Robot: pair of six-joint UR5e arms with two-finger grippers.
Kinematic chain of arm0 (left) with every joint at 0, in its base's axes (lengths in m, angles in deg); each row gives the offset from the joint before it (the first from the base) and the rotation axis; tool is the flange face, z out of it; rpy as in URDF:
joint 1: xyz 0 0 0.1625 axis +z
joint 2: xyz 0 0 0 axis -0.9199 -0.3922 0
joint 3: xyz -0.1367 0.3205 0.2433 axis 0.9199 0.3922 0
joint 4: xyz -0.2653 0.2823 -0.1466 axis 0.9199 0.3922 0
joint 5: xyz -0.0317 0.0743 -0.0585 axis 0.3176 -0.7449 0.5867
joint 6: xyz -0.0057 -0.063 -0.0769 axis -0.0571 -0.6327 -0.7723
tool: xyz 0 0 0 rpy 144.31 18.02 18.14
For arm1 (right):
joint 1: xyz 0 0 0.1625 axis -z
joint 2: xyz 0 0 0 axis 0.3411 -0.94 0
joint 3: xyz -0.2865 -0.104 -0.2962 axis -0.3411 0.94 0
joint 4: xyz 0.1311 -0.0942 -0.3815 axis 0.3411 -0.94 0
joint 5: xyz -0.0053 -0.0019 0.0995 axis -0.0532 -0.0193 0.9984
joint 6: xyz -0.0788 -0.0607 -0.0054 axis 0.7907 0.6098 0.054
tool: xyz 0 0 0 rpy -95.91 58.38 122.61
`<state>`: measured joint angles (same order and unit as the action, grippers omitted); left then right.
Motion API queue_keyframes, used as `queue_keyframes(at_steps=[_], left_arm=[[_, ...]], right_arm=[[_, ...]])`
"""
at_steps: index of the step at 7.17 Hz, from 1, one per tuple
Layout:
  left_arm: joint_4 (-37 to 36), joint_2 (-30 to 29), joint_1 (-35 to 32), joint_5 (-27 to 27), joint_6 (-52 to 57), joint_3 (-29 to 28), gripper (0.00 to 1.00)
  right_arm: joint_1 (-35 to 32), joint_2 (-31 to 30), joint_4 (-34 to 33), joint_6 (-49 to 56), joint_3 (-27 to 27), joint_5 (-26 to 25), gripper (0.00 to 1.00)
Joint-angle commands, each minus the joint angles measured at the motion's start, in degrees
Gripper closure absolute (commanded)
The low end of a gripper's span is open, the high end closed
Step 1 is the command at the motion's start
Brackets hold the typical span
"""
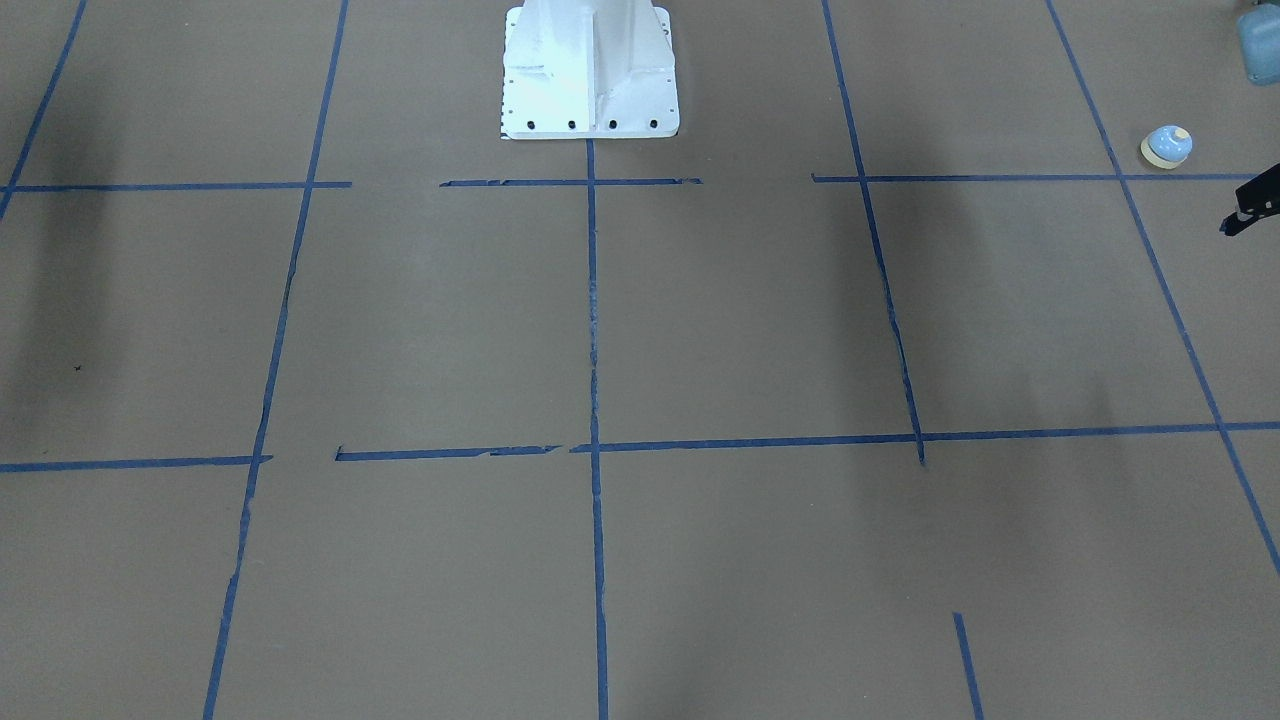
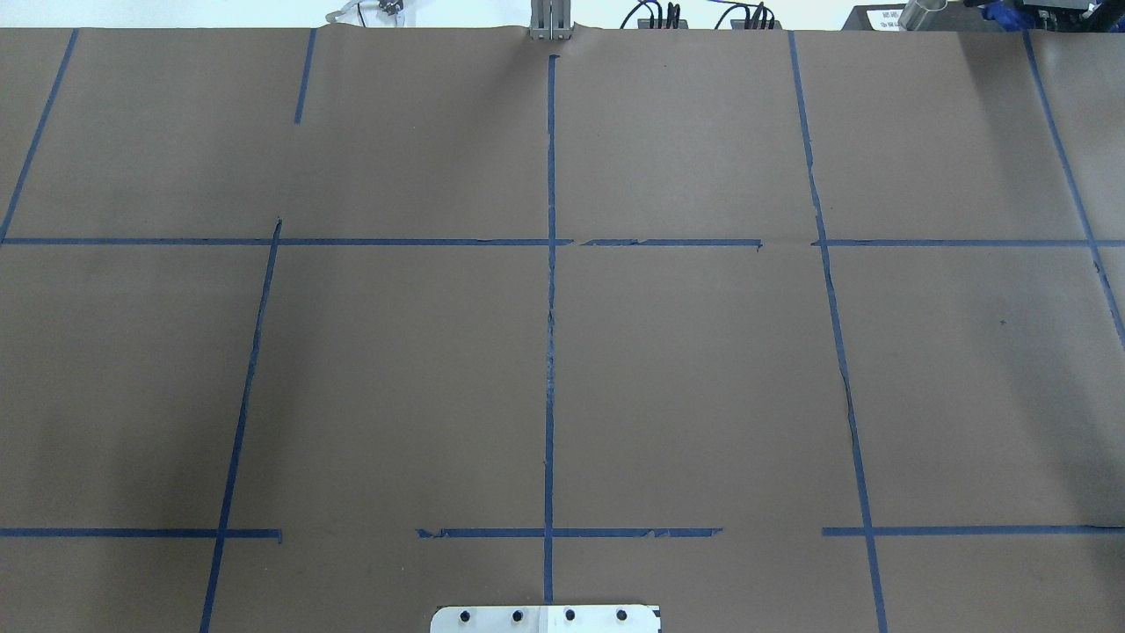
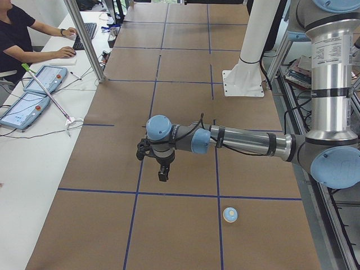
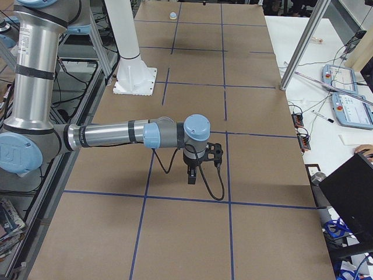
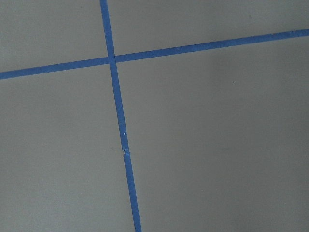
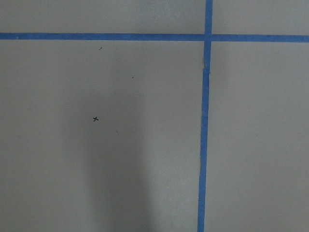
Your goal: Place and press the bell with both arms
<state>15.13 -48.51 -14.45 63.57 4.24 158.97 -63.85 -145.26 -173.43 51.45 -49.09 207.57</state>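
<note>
The bell stands upright on the brown paper near the table's left end, with a light-blue dome and a cream base. It also shows in the exterior left view and, far off, in the exterior right view. My left gripper hangs above the table, apart from the bell. Only a black sliver of it shows at the front-facing view's right edge, so I cannot tell whether it is open or shut. My right gripper hangs above the table's other end, state unclear. Both wrist views show only paper and tape.
The white pedestal is bolted at the robot's edge of the table. Blue tape lines grid the paper. An operator, tablets and a metal post are on the far side table.
</note>
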Motion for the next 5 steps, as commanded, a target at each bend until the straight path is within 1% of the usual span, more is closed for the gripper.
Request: queue_keyframes(at_steps=[1,3,4,5], left_arm=[[0.2,0.1,0.0,0.2,0.0,-0.6,0.00],[2.9,0.2,3.4,-0.1,-0.4,-0.7,0.00],[3.1,0.4,3.4,-0.1,-0.4,-0.8,0.00],[4.1,3.4,4.3,-0.1,0.0,-0.6,0.00]], right_arm=[[1.3,0.0,-0.1,0.0,-0.6,0.1,0.00],[3.5,0.0,0.0,-0.7,-0.6,0.0,0.00],[4.3,0.0,2.0,-0.7,-0.9,-0.2,0.00],[5.3,0.0,5.9,-0.7,-0.7,-0.2,0.00]])
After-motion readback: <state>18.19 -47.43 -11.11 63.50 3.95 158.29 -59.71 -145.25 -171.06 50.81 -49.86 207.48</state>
